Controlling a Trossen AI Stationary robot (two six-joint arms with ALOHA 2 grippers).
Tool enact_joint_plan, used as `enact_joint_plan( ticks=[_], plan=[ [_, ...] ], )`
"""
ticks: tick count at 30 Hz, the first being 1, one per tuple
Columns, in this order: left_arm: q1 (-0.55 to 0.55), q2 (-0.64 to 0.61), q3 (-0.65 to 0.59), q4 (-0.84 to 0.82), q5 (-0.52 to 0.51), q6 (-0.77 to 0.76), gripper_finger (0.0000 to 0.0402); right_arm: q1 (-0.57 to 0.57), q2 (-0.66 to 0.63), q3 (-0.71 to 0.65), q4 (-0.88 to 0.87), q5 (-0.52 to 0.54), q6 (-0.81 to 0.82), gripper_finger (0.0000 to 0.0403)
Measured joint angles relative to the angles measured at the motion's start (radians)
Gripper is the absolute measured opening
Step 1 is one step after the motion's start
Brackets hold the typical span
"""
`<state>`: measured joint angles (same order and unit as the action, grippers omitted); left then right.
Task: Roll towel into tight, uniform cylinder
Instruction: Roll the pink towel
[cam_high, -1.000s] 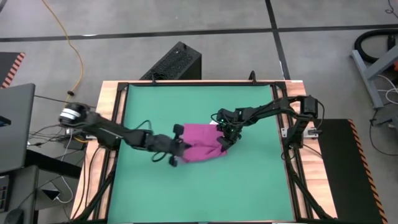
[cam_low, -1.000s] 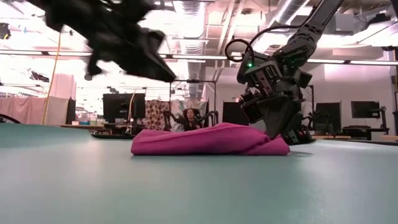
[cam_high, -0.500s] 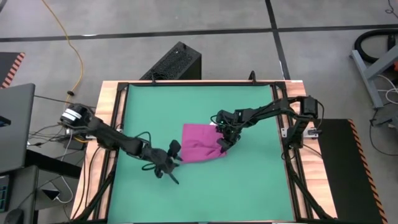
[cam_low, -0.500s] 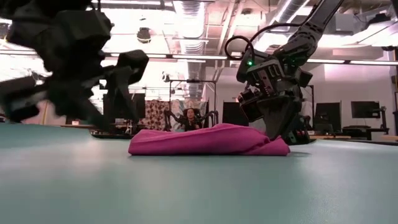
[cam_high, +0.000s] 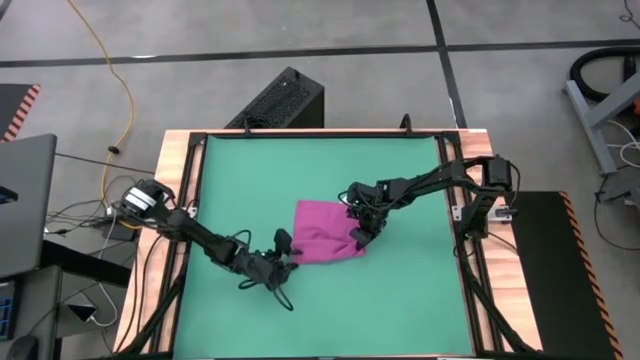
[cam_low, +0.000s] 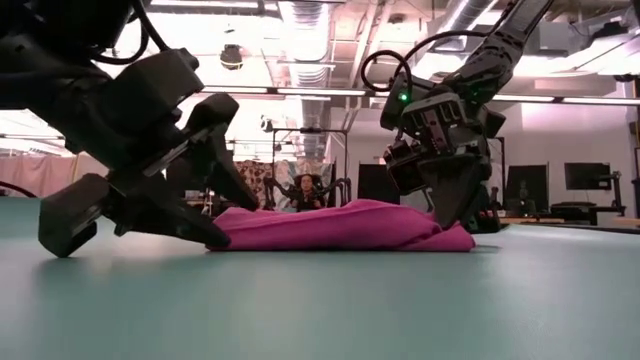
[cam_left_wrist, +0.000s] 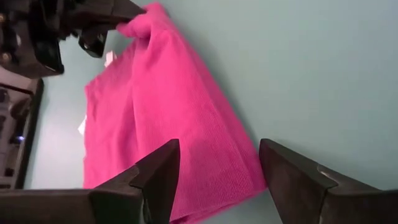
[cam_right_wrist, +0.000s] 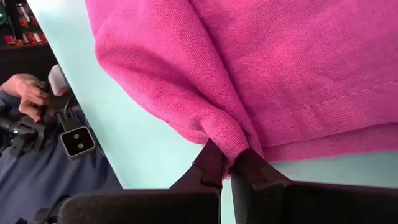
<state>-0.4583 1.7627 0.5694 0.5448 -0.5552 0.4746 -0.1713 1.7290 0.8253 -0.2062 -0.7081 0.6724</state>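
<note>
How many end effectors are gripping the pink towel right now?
1. The right end effector pinches the towel at its right edge; the left end effector is open beside its left corner.

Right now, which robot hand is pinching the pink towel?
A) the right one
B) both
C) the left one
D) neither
A: the right gripper is shut on a fold of the towel, while the left gripper stands open beside it, holding nothing.

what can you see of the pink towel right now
The magenta-pink soft cloth towel lies folded in a loose, flattish bundle, not yet a tight roll, near the middle of the green mat. A small white tag shows at one edge. The right gripper is shut on a pinched fold at one end. The open left gripper sits low at the opposite end.
</note>
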Motion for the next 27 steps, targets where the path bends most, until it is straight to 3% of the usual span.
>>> enact_joint_plan(
  ticks=[14,17,25,27],
  plan=[
    [0.016,0.003,0.001,-0.117,0.021,-0.015,0.0204,0.001,0.0,0.0,0.005,0.026,0.0,0.0021],
    [0.034,0.004,0.002,-0.13,0.05,-0.036,0.017,0.001,0.0,0.0,0.006,0.026,0.0,0.0021],
    [0.067,0.004,-0.002,-0.162,0.074,-0.156,0.0024,0.001,0.0,0.0,0.007,0.027,0.0,0.0021],
    [0.06,-0.005,-0.002,-0.165,0.065,-0.172,0.0007,0.001,0.0,0.0,0.007,0.027,0.0,0.0021]
  ],
)
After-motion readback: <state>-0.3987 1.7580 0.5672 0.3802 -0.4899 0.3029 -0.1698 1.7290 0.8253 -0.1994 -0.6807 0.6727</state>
